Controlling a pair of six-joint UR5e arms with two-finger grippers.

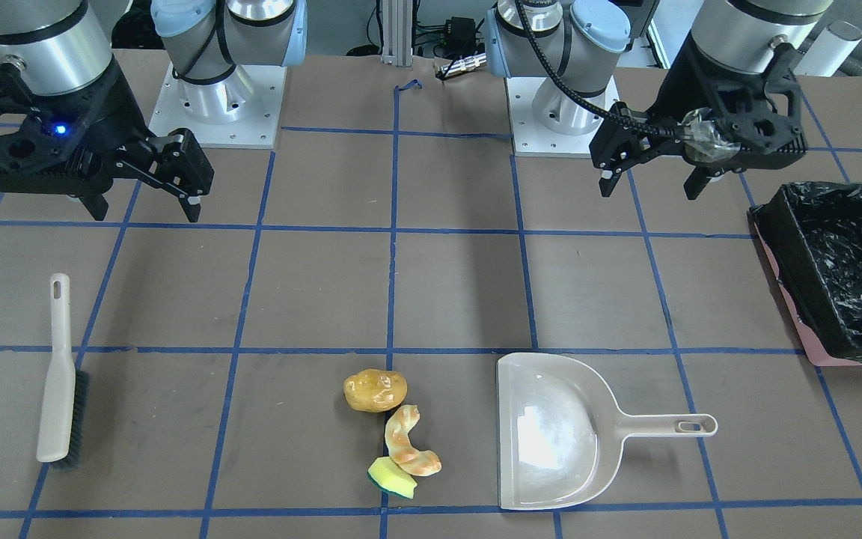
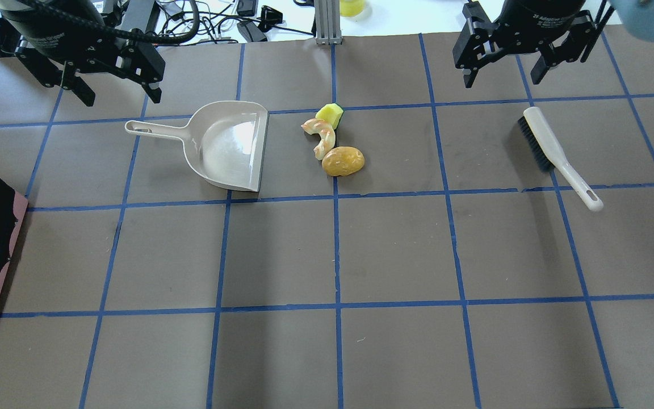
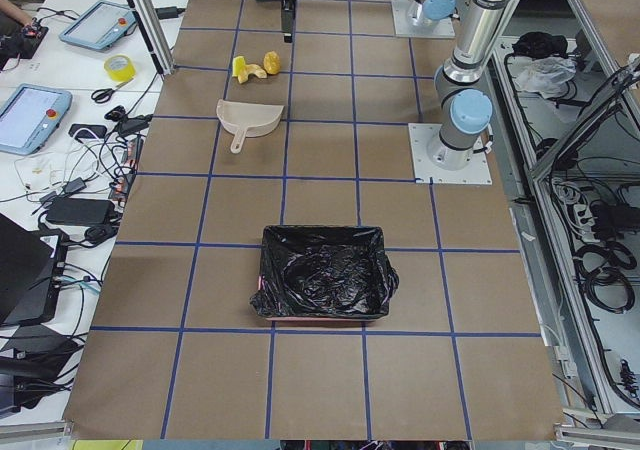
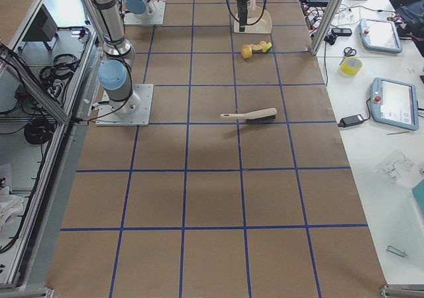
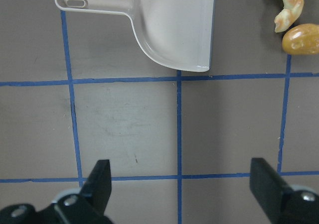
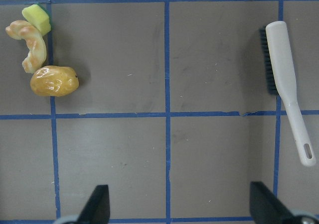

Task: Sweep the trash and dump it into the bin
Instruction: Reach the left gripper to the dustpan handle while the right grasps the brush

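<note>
Count, front view.
Trash: 3 pieces, grouped lower centre. That is 1 potato-like lump [image 1: 375, 390], 1 curled peel [image 1: 410, 443] and 1 sponge [image 1: 391, 477].
Dustpan [image 1: 551, 433]: 1, lower right of centre.
Brush [image 1: 59, 374]: 1, lower left.
Bin [image 1: 794, 262]: 1, right edge.
Grippers: 2, the left gripper [image 1: 649, 187] and the right gripper [image 1: 145, 209].

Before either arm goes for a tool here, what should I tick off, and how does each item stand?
1. Left gripper open, holding nothing: ok.
2. Right gripper open, holding nothing: ok.
3. Potato-like lump, peel and sponge bunched together: ok.
4. Dustpan flat, mouth facing them: ok.
5. Brush lying free on the table, handle unobstructed: ok.
6. Bin mouth open, nothing across it: ok.
</note>
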